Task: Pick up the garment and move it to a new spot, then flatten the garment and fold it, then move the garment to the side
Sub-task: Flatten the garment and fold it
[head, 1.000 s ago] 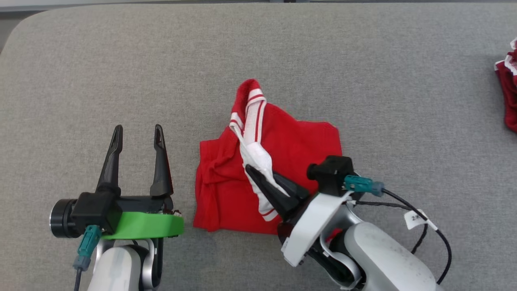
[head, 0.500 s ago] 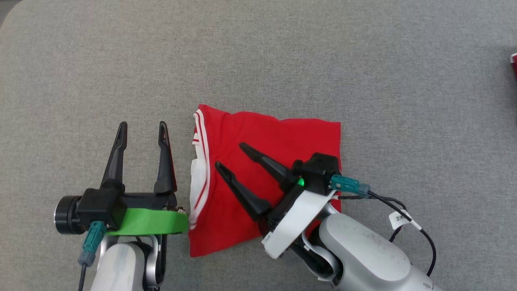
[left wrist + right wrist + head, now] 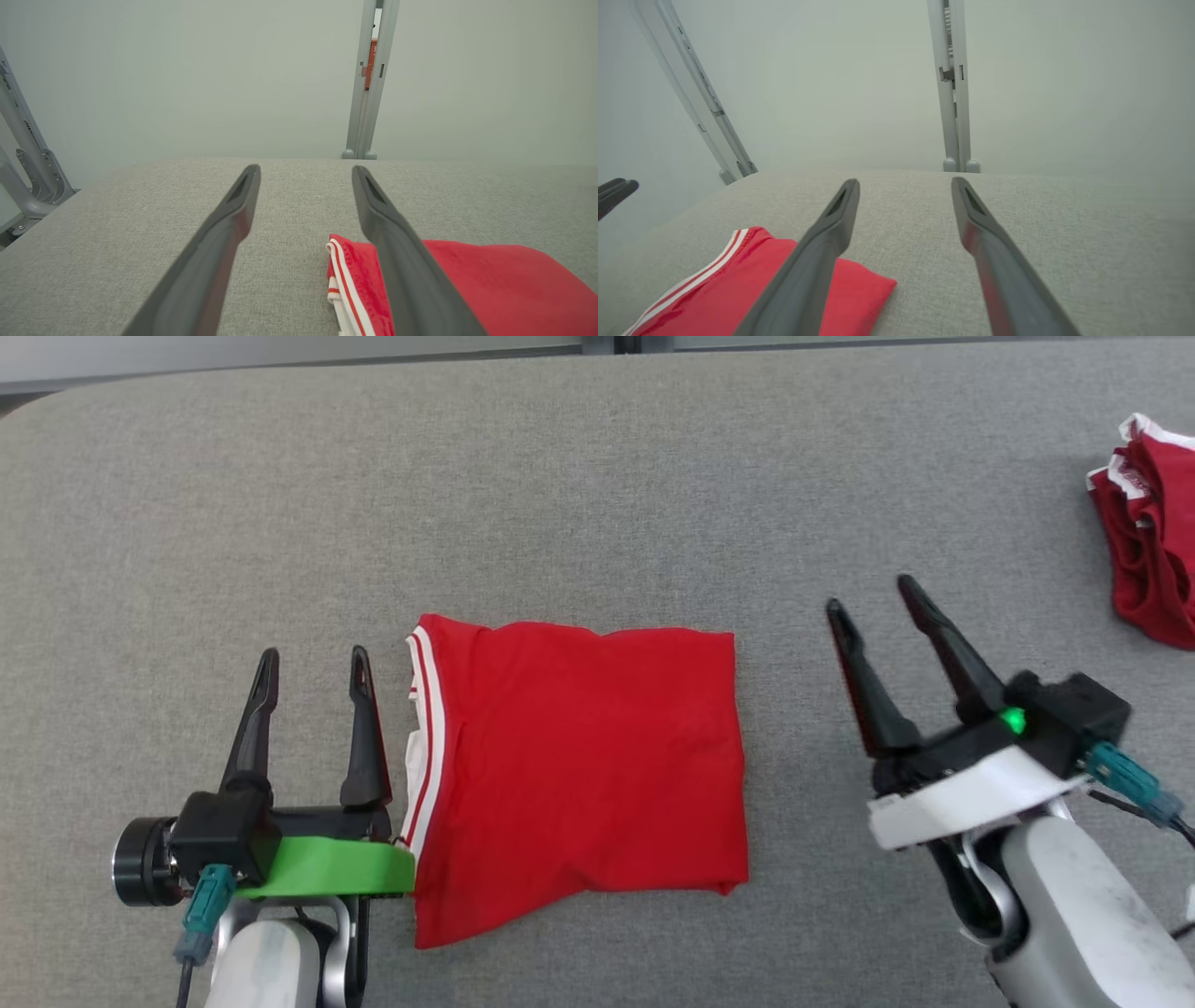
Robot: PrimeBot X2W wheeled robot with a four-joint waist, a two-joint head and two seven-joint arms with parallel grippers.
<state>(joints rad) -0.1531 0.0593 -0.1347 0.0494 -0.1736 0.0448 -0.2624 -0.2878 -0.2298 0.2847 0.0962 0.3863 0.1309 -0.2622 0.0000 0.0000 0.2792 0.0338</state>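
Note:
The red garment [image 3: 574,775] lies folded in a flat rectangle on the grey padded table [image 3: 597,485], its white-striped hem along the left side. My left gripper [image 3: 314,656] stands open just left of that hem, not touching it. My right gripper [image 3: 869,595] is open and empty, well off the garment's right edge. In the left wrist view the left gripper [image 3: 306,169] points at the far table edge with the garment [image 3: 490,280] under and right of its right finger. The right wrist view has the right gripper [image 3: 905,181] open over bare table, the garment [image 3: 738,289] at lower left.
A second pile of dark red cloth with white trim [image 3: 1148,551] lies at the table's right edge. The table's far edge runs along the top, with a grey metal post [image 3: 369,79] behind it. The left gripper's fingertips [image 3: 612,191] show at the right wrist view's left edge.
The right gripper opened and let go of the garment's white-striped part, then swung off to the right. The garment now lies flat and folded. The head camera also shifted.

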